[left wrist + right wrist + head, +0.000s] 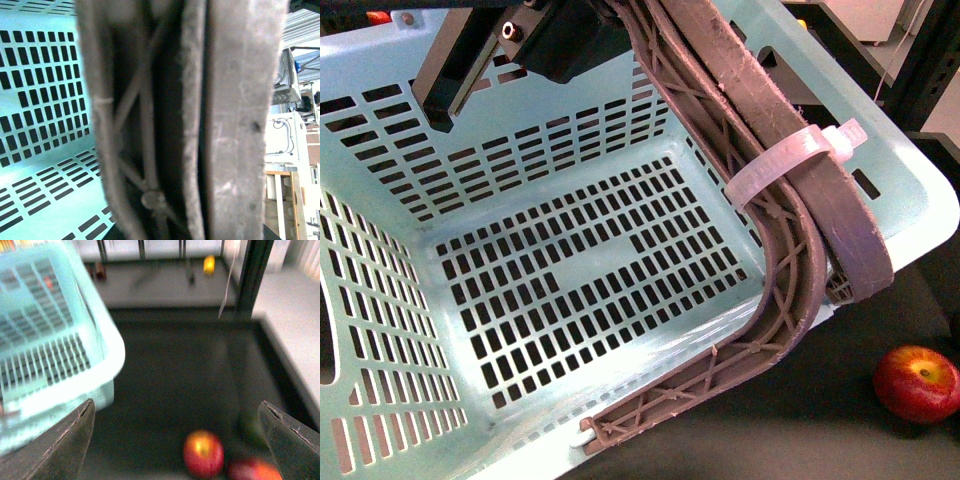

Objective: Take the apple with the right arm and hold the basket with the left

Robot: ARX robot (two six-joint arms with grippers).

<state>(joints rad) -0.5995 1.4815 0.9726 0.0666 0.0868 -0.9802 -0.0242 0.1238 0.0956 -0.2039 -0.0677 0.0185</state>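
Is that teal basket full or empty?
Empty. The basket shows a bare slotted floor in the front view, and the apple lies outside it.

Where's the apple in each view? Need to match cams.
Front: apple lower right, on the dark surface outside the basket.
Left wrist: not in it; handles fill its middle.
Right wrist: apple seen between the fingers of the open right gripper.
Shared landmark: the teal basket, in all three.
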